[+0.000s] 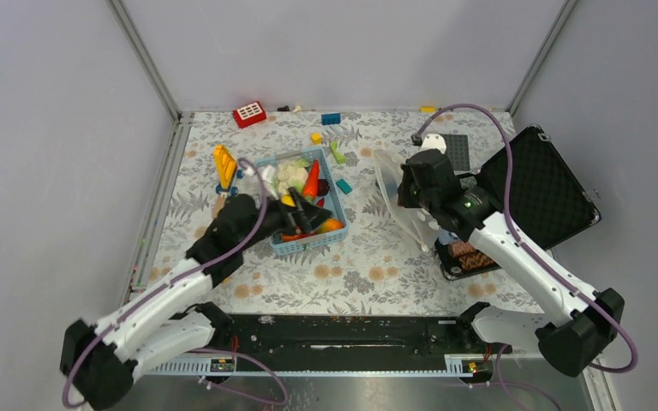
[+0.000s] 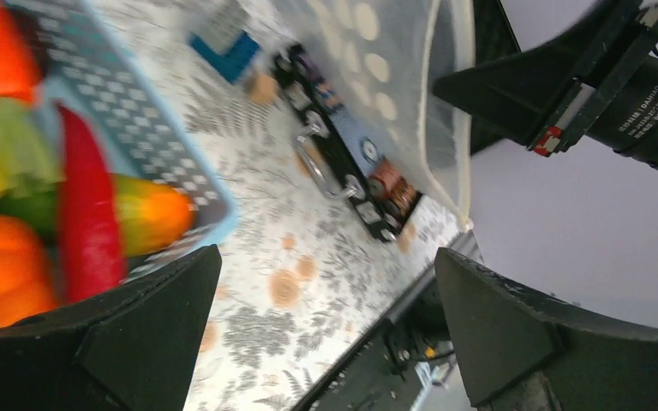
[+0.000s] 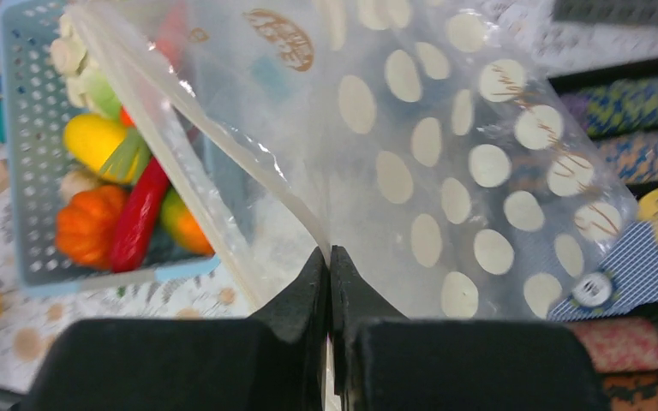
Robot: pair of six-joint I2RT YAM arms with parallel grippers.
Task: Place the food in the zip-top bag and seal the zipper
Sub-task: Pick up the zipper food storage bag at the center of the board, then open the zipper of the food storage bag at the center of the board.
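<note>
The food lies heaped in a light-blue basket (image 1: 284,244): white-green cauliflower (image 1: 289,174), a red chili (image 3: 137,218), an orange pumpkin-like piece (image 3: 86,224) and a yellow piece (image 3: 94,137). My left gripper (image 1: 305,219) hangs open over the basket's near right corner. In the left wrist view the left gripper (image 2: 327,257) holds nothing, and the chili (image 2: 86,223) shows beside its left finger. My right gripper (image 3: 329,257) is shut on the edge of the dotted zip-top bag (image 3: 445,171), holding it up right of the basket. The zipper (image 3: 171,145) runs along the bag's mouth, which gapes towards the basket.
Loose bricks lie on the floral cloth: red (image 1: 249,113), blue (image 1: 331,118), yellow (image 1: 316,137), green (image 1: 337,152), teal (image 1: 343,185). A yellow-orange toy (image 1: 224,163) sits left of the basket. An open black case (image 1: 540,184) and a dark tray (image 1: 467,257) stand at the right.
</note>
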